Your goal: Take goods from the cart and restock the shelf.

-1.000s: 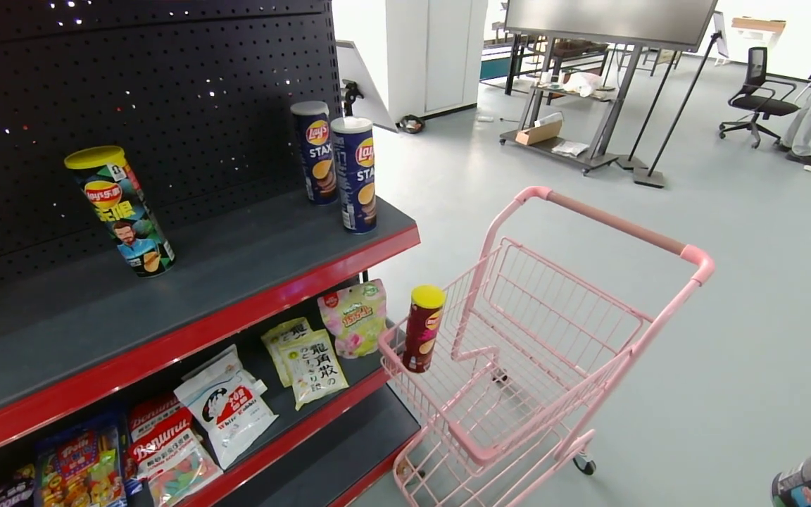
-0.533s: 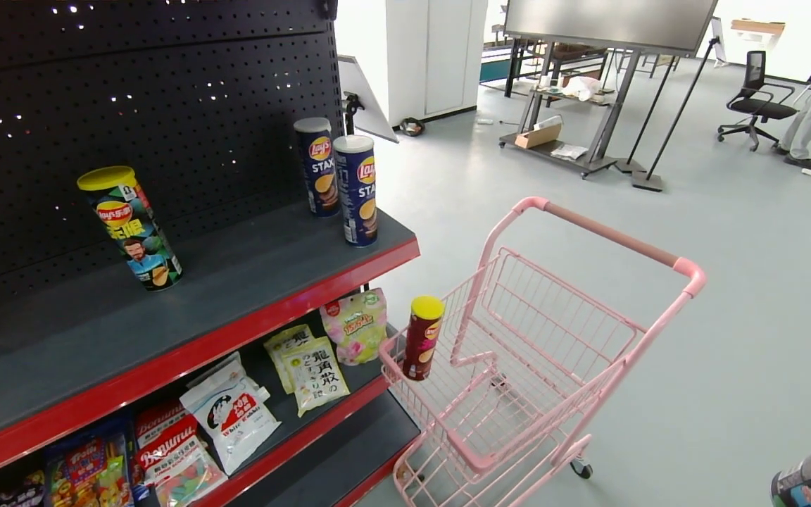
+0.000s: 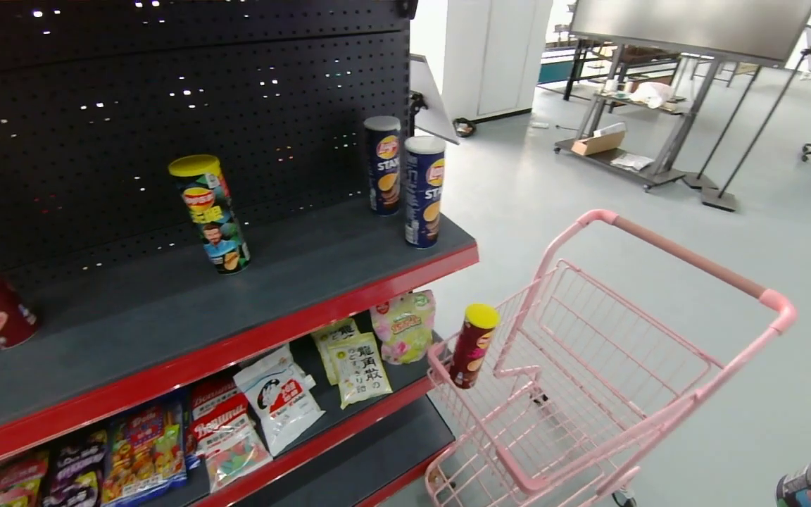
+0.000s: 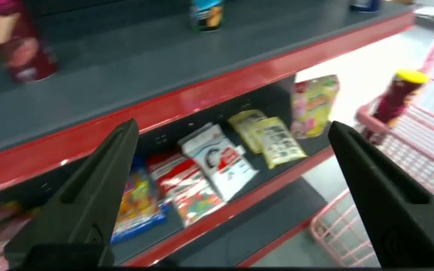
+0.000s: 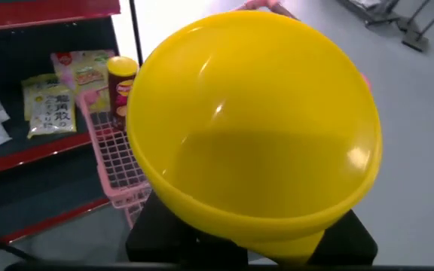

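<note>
Pink painted wire cart [image 3: 687, 255], matt grey shelf [image 3: 131, 317], glossy yellow plastic-lidded can [image 5: 255, 128].

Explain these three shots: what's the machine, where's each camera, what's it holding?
It is a wheeled robot with two arms. The wide picture comes from a camera on its head, the other two from cameras on its wrists. It faces a shelf bearing four chip cans, with snack bags on the board below; beside it a pink cart holds one maroon can. The left pincer is open and empty. The right pincer grips a yellow-lidded can, lid towards that wrist's camera.
</note>
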### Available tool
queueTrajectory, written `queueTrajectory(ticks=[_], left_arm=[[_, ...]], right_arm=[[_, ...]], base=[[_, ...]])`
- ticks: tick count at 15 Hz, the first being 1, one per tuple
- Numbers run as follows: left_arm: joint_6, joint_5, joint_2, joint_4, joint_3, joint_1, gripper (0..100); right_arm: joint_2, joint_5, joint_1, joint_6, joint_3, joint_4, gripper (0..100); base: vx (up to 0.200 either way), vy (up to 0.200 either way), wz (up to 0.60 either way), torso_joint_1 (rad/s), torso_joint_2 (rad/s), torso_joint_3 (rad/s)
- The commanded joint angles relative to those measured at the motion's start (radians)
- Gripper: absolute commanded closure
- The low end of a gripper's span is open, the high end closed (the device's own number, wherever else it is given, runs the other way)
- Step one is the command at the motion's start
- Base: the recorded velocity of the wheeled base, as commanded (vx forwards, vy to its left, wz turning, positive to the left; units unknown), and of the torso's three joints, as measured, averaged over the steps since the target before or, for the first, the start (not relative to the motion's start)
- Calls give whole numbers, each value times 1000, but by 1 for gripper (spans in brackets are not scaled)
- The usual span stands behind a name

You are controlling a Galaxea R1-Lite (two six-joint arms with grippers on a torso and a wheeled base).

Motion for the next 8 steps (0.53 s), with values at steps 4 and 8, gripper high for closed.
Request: queueTrajectory(ticks=[4, 8], left_arm=[[-1, 0, 1, 0, 0, 1, 0], [-1, 0, 1, 1, 0, 1, 0]], right_arm=[[-62, -1, 2, -12, 23, 2, 100], [-163, 10, 0, -19, 46, 3, 100]], base=[[0, 0, 600, 6, 0, 0], [0, 0, 0, 0, 0, 0]])
